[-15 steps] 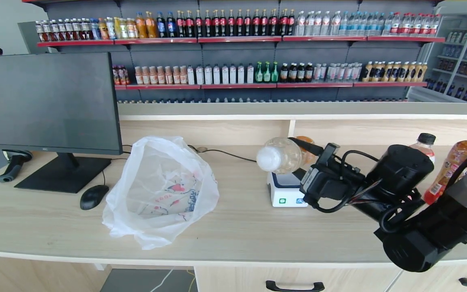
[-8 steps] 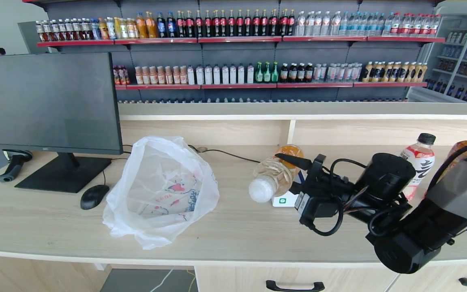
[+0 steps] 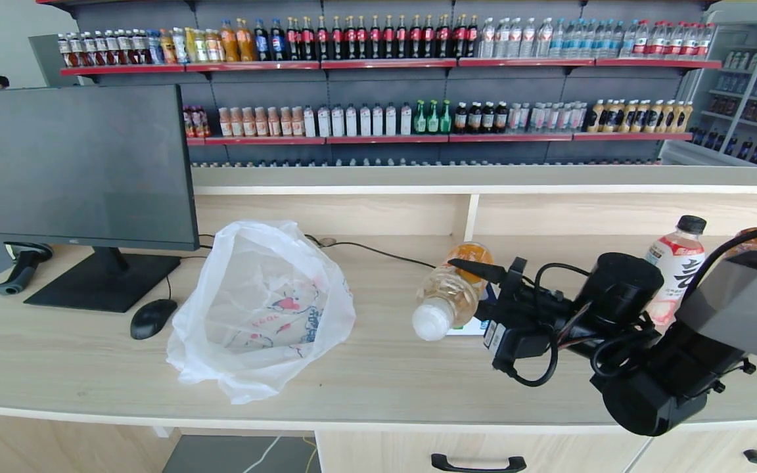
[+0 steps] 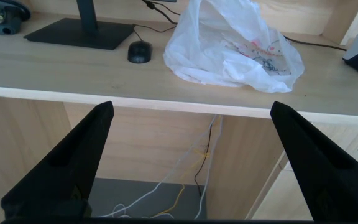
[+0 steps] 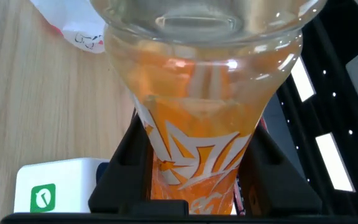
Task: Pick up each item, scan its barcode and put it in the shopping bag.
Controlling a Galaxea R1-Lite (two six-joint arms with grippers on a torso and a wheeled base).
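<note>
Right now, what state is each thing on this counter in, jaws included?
Orange drink bottle: capped, tilted, held above the counter.
Right jaws: shut on the orange drink bottle.
Left jaws: open, empty.
Shopping bag: slumped on the counter, mouth apparently open.
Monitor: screen dark.
Pink-label bottle: upright, capped.
</note>
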